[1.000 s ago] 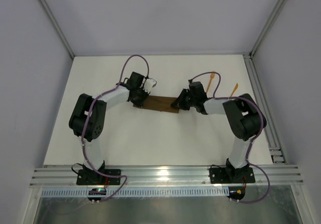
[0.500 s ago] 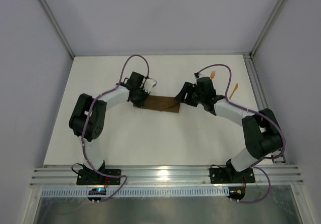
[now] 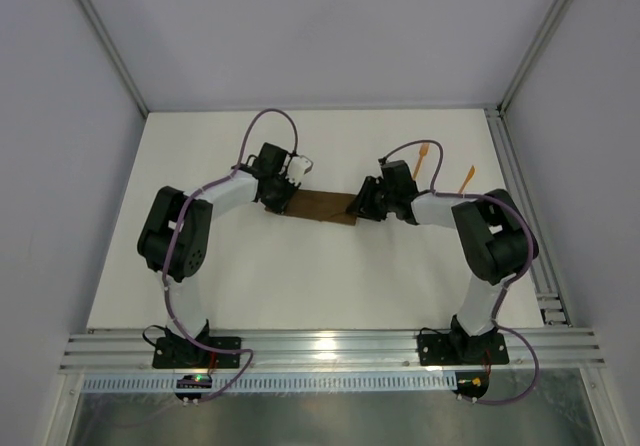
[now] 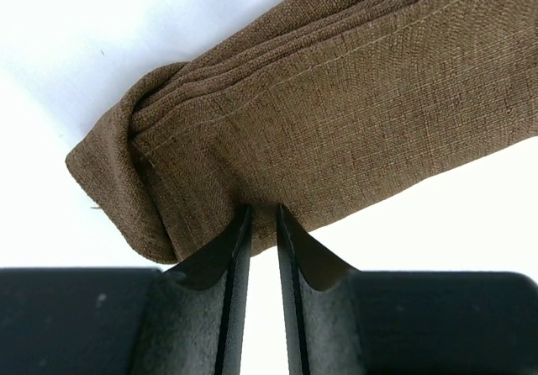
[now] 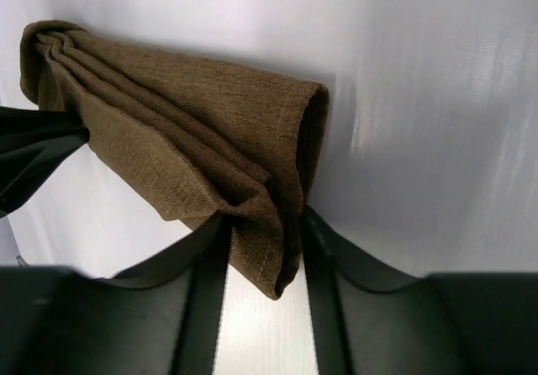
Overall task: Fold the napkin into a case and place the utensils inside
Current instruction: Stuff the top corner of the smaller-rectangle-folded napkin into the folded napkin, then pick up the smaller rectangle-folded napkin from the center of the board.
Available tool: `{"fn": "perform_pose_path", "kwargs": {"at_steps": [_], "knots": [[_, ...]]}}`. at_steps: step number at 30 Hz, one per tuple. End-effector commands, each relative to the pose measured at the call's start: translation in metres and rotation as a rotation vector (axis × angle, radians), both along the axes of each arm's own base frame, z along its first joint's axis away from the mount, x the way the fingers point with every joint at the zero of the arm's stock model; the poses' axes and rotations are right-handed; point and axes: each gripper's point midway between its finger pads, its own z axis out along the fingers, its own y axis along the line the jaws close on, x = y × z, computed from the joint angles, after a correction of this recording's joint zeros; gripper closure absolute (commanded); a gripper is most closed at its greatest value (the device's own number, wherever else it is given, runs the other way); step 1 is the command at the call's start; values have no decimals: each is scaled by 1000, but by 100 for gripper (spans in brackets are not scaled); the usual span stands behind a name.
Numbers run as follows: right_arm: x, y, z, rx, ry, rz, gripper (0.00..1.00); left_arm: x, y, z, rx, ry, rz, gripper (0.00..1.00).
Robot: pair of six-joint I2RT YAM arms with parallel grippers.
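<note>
The dark brown napkin lies on the white table as a narrow layered strip, the case, between my two grippers. My left gripper is slightly open at its left end; in the left wrist view the jaws are at the near edge of the cloth. My right gripper is partly open at the strip's right end; in the right wrist view the fingers are around the folded corner of the cloth. The orange fork and the plain orange utensil lie behind the right arm, outside the cloth.
A metal rail runs along the table's right edge, and the enclosure walls stand close on the left, right and back. The left gripper's dark finger shows at the far end of the strip in the right wrist view.
Half a second ago the right arm was stretched out to the right with the strip's right end lying on the table. Now it is back down as it was a second ago. The left arm has not moved.
</note>
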Motion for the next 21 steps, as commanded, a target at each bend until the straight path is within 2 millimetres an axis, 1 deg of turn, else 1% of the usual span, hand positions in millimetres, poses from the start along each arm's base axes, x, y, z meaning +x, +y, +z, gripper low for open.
{"fn": "perform_pose_path", "kwargs": {"at_steps": [1, 2, 3, 4, 5, 7, 8, 9, 11, 12, 14, 15, 16, 17, 18, 19, 21], "knots": [[5, 9, 0, 44, 14, 8, 62, -6, 15, -6, 64, 5, -3, 78], [4, 7, -2, 49, 25, 6, 71, -5, 11, -1, 63, -10, -24, 77], [4, 7, -3, 58, 27, 4, 75, -5, 8, 4, 60, -25, -44, 73], [3, 8, -3, 71, 34, 7, 77, -3, 4, 18, 53, -63, -65, 70], [3, 6, -4, 80, 40, -4, 80, -5, -3, 25, 62, -90, -116, 65], [3, 6, -5, 88, 48, -4, 81, -6, -12, 42, 69, -155, -175, 62], [3, 7, -4, 92, 50, 0, 81, -11, -16, 57, 63, -200, -211, 58], [3, 7, -6, 91, 55, 1, 81, -17, -26, 64, 74, -235, -289, 57], [4, 8, -8, 100, 61, 3, 82, -23, -35, 80, 85, -304, -367, 53], [5, 9, -8, 107, 63, 2, 82, -31, -40, 76, 132, -320, -450, 52], [5, 11, -10, 117, 67, 4, 82, -32, -41, 70, 208, -343, -503, 51], [5, 12, -11, 124, 74, 7, 81, -36, -43, 55, 238, -324, -543, 50], [5, 13, -11, 127, 76, 7, 82, -39, -49, 50, 276, -338, -607, 50], [4, 13, -13, 128, 80, 7, 82, -36, -53, 48, 301, -365, -624, 49], [4, 12, -14, 126, 81, 7, 82, -38, -56, 39, 325, -361, -653, 48], [4, 12, -13, 126, 79, 7, 82, -41, -63, 35, 348, -374, -707, 48], [3, 11, -14, 120, 81, 9, 82, -41, -68, 29, 381, -378, -736, 45]]}}
